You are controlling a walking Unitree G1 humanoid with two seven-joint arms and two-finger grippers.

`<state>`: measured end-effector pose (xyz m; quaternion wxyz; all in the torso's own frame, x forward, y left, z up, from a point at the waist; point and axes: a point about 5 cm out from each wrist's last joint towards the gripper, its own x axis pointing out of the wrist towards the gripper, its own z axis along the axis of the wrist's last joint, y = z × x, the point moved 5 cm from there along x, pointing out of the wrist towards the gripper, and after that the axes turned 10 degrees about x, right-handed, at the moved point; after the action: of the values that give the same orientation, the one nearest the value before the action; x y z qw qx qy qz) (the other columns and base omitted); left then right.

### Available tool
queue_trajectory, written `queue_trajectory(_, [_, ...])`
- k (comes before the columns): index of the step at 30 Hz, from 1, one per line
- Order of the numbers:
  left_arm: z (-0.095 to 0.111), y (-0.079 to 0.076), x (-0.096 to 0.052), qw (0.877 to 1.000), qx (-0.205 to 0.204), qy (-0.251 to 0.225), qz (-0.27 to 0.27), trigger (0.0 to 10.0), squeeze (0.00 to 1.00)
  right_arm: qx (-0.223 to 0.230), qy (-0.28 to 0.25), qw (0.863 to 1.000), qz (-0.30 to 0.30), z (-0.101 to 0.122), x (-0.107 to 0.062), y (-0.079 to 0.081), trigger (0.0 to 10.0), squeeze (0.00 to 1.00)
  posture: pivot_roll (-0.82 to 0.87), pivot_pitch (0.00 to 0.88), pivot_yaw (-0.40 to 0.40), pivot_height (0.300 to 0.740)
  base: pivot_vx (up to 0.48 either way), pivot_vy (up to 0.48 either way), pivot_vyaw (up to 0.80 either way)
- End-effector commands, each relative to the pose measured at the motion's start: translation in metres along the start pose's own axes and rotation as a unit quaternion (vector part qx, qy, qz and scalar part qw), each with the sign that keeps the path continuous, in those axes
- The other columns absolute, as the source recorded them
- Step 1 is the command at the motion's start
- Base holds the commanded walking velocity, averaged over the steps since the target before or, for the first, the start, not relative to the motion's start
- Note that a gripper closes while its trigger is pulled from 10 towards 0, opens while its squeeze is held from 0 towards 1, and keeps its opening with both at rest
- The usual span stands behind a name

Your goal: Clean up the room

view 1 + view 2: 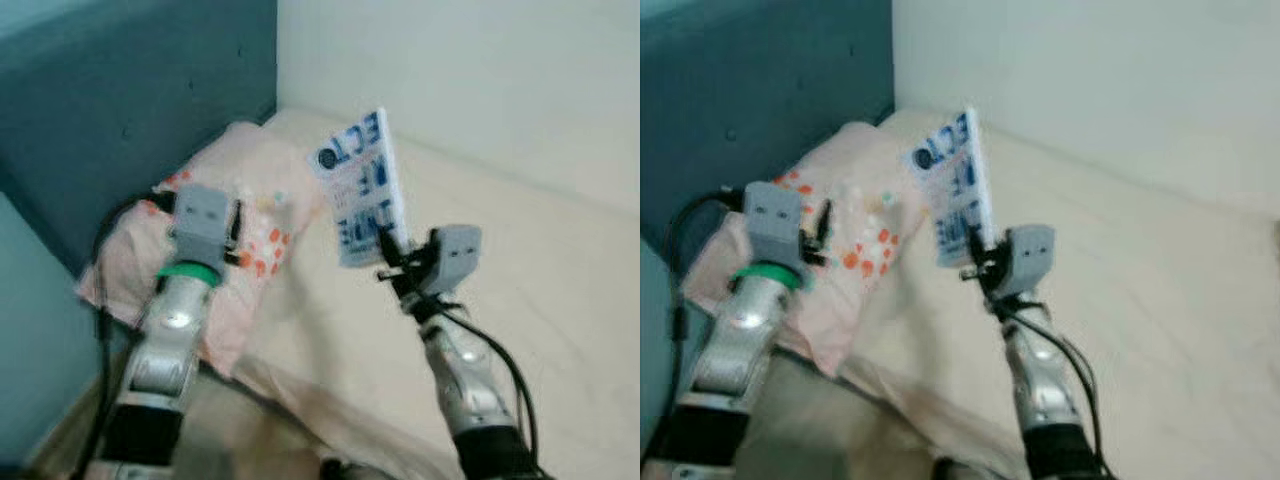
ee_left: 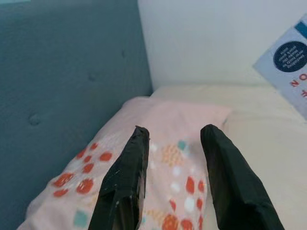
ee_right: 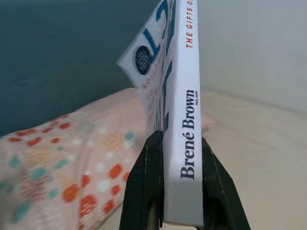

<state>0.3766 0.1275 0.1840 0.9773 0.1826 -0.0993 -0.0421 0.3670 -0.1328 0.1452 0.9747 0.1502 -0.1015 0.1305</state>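
A thin white paperback book [image 1: 362, 190] with blue lettering stood upright above the smooth cream bed sheet [image 1: 520, 300], its spine pinched between the black fingers of the right gripper [image 3: 182, 191]. To its left, the left gripper [image 2: 175, 177] hovered with fingers spread and empty over a soft pink pillow [image 1: 250, 215] dotted orange and teal, against the padded teal headboard [image 1: 120, 110]. A plain pale wall [image 1: 480, 70] rose beyond.

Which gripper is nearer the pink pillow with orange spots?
Left. The left gripper hovers open right above the pink spotted pillow by the blue headboard. The right gripper is off to the side over the cream bedsheet, clamping a white paperback book.
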Motion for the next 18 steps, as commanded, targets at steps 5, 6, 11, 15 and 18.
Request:
queue_trajectory(5, [-0.007, 0.001, -0.005, 1.0, 0.001, 0.008, -0.003, 10.0, 0.0, 0.021, -0.005, 1.0, 0.0, -0.001, -0.001, 0.002, 10.0, 0.0, 0.05, 0.023, -0.007, 0.735, 0.0, 0.0, 0.0])
queue_trajectory(6, [-0.009, -0.003, -0.007, 1.0, 0.005, 0.008, -0.015, 10.0, 0.0, 0.051, 0.005, 0.999, -0.005, -0.007, -0.002, -0.001, 10.0, 0.0, 0.05, 0.023, -0.007, 0.735, 0.0, 0.0, 0.0])
queue_trajectory(11, [-0.017, -0.014, -0.013, 0.999, 0.024, 0.012, -0.04, 10.0, 0.0, 0.1, 0.013, 0.995, -0.021, -0.014, -0.005, -0.006, 10.0, 0.0, 0.05, 0.025, -0.006, 0.735, 0.0, 0.0, 0.0])
queue_trajectory(15, [-0.027, -0.024, -0.02, 0.997, 0.042, 0.021, -0.059, 10.0, 0.0, 0.158, 0.023, 0.987, -0.031, -0.024, -0.007, -0.007, 10.0, 0.0, 0.05, 0.028, -0.004, 0.735, 0.0, 0.0, 0.0])
queue_trajectory(18, [-0.038, -0.028, -0.025, 0.996, 0.044, 0.037, -0.065, 10.0, 0.0, 0.227, 0.032, 0.973, -0.036, -0.034, -0.01, -0.005, 10.0, 0.0, 0.05, 0.034, 0.0, 0.735, 0.0, 0.0, 0.0])
